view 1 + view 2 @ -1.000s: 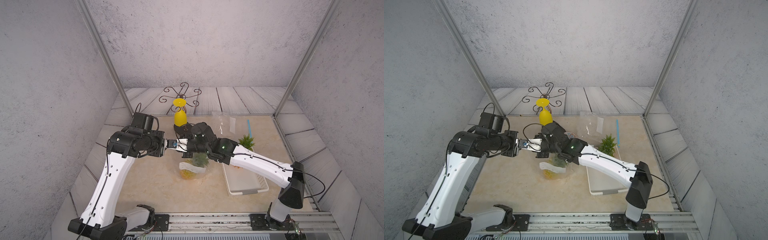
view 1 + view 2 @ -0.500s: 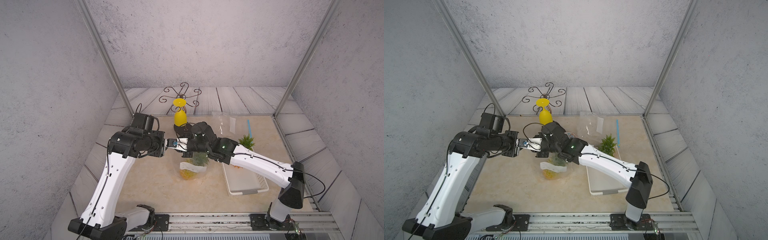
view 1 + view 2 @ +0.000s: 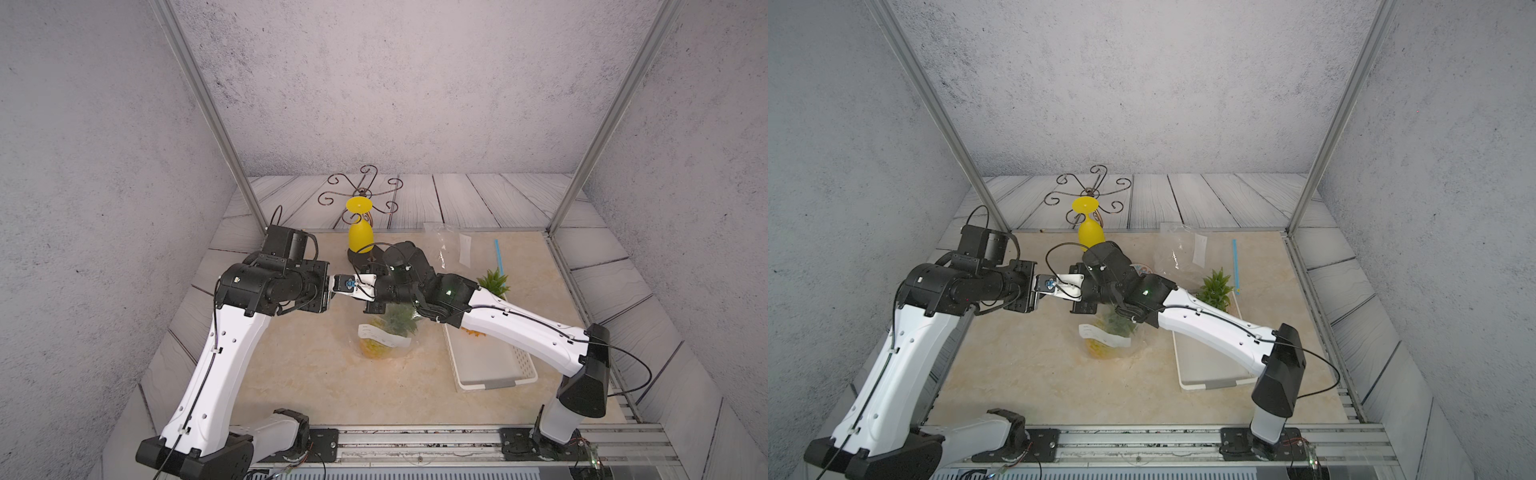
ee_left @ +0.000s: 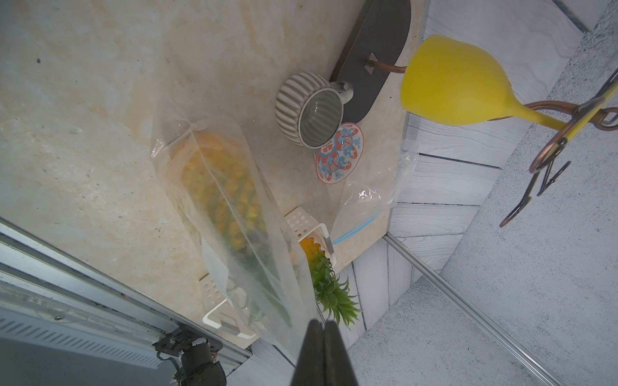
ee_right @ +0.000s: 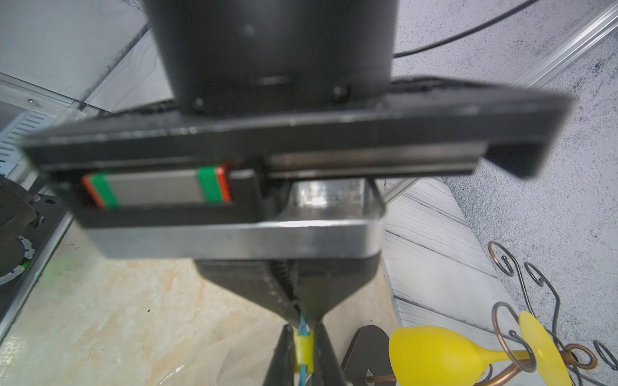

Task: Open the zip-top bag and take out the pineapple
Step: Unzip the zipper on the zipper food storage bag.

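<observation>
The clear zip-top bag (image 3: pixel 384 338) hangs above the table centre, held at its top edge. Inside it is the pineapple (image 4: pixel 220 187), with the yellow body low and the green leaves (image 3: pixel 399 320) up. My left gripper (image 3: pixel 338 286) is shut on the bag's top edge, and its fingers (image 4: pixel 321 322) pinch the film. My right gripper (image 3: pixel 358 288) meets it head-on. In the right wrist view the right gripper (image 5: pixel 303 337) is shut on the yellow zip slider (image 5: pixel 303 354), which sits on the blue zip line. In both top views the arms hide the bag's mouth.
A white tray (image 3: pixel 490 382) at the right holds a second pineapple (image 3: pixel 492 280). Behind the arms are a yellow wine glass (image 3: pixel 359 235) on a wire rack (image 3: pixel 363 195), a striped mug (image 4: pixel 311 110), a patterned coaster (image 4: pixel 339 152) and an empty clear bag (image 3: pixel 453 245) with a blue zip strip.
The right wrist has stayed about where it was. Both grips on the bag hold as before, and the bag hangs in about the same place.
</observation>
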Robot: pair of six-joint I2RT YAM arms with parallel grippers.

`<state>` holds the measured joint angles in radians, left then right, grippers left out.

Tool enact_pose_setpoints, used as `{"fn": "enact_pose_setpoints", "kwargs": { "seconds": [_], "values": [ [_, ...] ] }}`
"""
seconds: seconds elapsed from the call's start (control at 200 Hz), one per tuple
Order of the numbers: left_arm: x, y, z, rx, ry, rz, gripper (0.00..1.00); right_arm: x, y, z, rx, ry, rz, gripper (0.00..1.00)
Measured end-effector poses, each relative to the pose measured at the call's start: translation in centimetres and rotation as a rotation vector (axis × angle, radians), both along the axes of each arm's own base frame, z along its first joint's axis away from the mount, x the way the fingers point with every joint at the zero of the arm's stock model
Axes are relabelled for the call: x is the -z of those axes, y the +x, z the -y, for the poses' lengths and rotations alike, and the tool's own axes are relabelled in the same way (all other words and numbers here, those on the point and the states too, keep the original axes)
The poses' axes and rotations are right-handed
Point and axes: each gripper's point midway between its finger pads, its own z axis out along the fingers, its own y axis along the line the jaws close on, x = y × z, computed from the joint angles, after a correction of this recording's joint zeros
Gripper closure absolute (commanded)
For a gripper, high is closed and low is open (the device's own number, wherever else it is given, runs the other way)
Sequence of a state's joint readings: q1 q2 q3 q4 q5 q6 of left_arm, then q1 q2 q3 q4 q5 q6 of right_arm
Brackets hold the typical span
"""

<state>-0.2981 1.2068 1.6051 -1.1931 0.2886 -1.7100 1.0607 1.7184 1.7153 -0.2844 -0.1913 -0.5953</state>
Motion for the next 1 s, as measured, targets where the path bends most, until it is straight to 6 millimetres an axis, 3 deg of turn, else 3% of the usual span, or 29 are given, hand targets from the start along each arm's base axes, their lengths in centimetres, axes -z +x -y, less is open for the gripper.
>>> {"fn": "enact_pose_setpoints", "kwargs": {
  "seconds": [0.24,0.47,0.676,0.996],
  "values": [
    [0.2,-0.4,-0.9,-0.026,-0.023,0.000,1.00,0.4,-0.4,0.6,-0.035,0.008,-0.105,0.96],
    [0.3,-0.2,-1.8,-0.055,-0.025,-0.005,1.00,0.9,-0.8,3.1,-0.006,-0.003,-0.212,0.95],
    [0.4,-0.1,-2.4,-0.070,-0.021,-0.009,1.00,1.3,-0.2,6.2,0.040,0.002,-0.309,0.95],
    [0.4,-0.1,-2.8,-0.075,-0.012,-0.007,1.00,2.4,-0.2,13.2,0.164,0.021,-0.492,0.94]
  ]
}}
